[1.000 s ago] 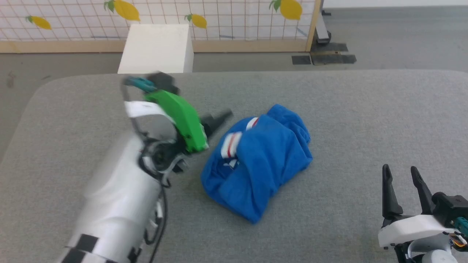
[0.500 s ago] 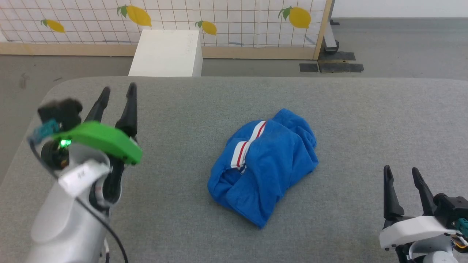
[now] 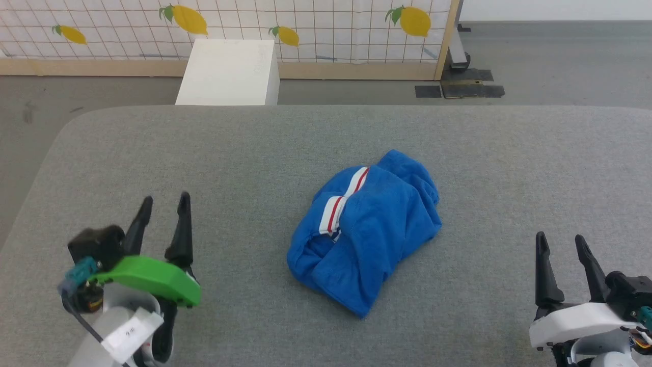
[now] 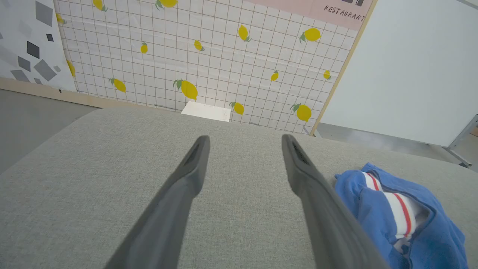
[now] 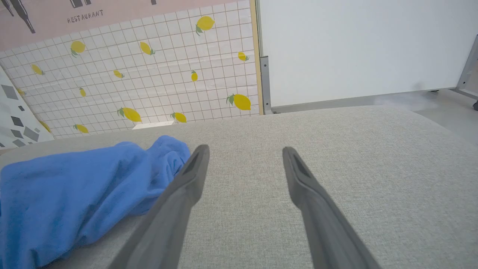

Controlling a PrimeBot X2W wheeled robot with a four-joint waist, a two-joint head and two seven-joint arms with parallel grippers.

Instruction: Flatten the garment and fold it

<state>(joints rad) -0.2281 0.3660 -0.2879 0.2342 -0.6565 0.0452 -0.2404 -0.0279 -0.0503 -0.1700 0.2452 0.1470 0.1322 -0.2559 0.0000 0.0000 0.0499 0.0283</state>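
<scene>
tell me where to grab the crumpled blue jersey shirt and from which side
Probably the red-striped white trim on the crumpled royal-blue jersey shirt, approached from the robot's right by the open right gripper. That band forms a raised edge; the rest is a smooth rounded bundle with little to pinch.

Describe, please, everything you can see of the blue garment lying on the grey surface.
The garment is royal-blue, soft knit-looking cloth, crumpled into a loose heap, not flattened or folded. A white band with red stripes shows among the folds on its far-left side. It lies near the middle of the grey fabric-covered surface, which alone touches it. The left end effector and right end effector stand open, apart from it.
</scene>
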